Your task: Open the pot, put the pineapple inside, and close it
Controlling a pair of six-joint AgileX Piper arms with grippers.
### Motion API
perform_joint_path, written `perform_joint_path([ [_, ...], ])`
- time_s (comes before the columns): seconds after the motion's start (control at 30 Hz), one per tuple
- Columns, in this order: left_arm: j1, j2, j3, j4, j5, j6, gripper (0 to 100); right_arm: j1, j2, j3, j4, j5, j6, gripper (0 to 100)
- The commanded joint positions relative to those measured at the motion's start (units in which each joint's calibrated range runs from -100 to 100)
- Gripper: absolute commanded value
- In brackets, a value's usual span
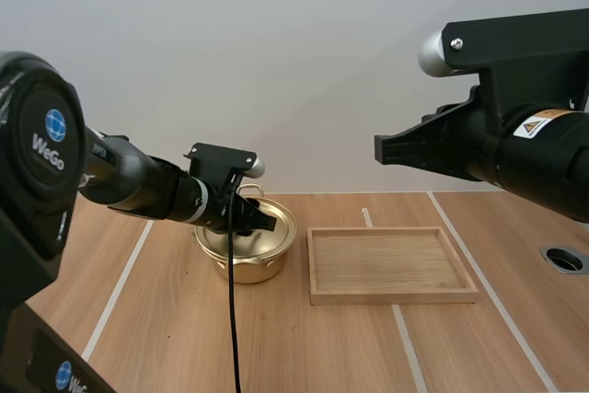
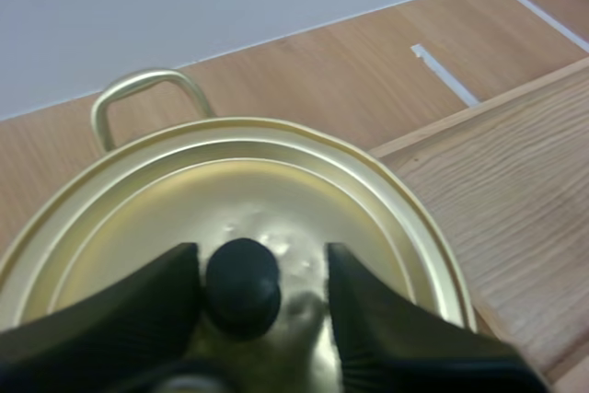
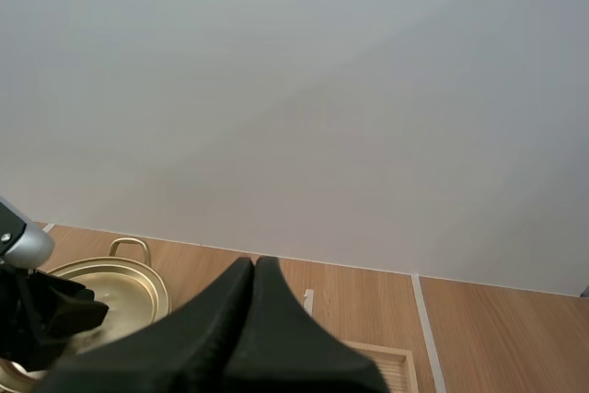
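1. Step: opening pot (image 1: 245, 260). Lid (image 2: 230, 181) sits on it, not yet lifted.
2. L gripper (image 2: 262, 262) low over lid, fingers wide apart w/ black knob (image 2: 242, 284) between them, closer to one finger; no pinch yet.
3. Next, prob.: close on knob, lift straight up.
4. R gripper (image 3: 253, 269) fingers together, empty, raised well apart from pot. Tray (image 1: 317, 269) just beside pot.

The pot (image 1: 241, 267) is gold, its knob (image 2: 242, 278) black.
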Motion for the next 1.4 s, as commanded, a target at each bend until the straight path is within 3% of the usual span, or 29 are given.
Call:
perform_joint_path([
  [0.0, -0.31, 2.2, 2.2, 3.4, -1.0, -0.7, 100, -0.2, -0.6, 0.0, 0.0, -0.3, 0.0, 0],
  [0.3, -0.31, 1.4, -0.4, 1.8, 1.5, -0.7, 100, -0.2, -0.6, 0.0, 0.0, -0.3, 0.0, 0],
  [0.53, -0.31, -5.5, -3.1, 0.6, 1.4, -0.7, 100, -0.2, -0.6, 0.0, 0.0, -0.3, 0.0, 0],
  [0.7, -0.31, -11.3, -3.5, -4.8, 1.4, -0.8, 100, -0.2, -0.6, 0.0, 0.0, 3.9, 0.0, 0],
  [0.87, -0.31, -13.1, -3.8, -4.7, 1.4, -0.6, 100, -0.2, -0.6, 0.0, 0.0, 6.5, 0.0, 0],
  [1.17, -0.31, -17.3, -3.8, -4.8, 2.4, -2.8, 100, -0.2, -0.6, -0.2, -0.4, 1.8, 0.0, 0],
  [1.37, -0.31, -24.8, -5.9, -4.9, 0.9, -2.8, 100, -0.2, -0.6, -0.2, -2.2, -8.7, -0.3, 0],
])
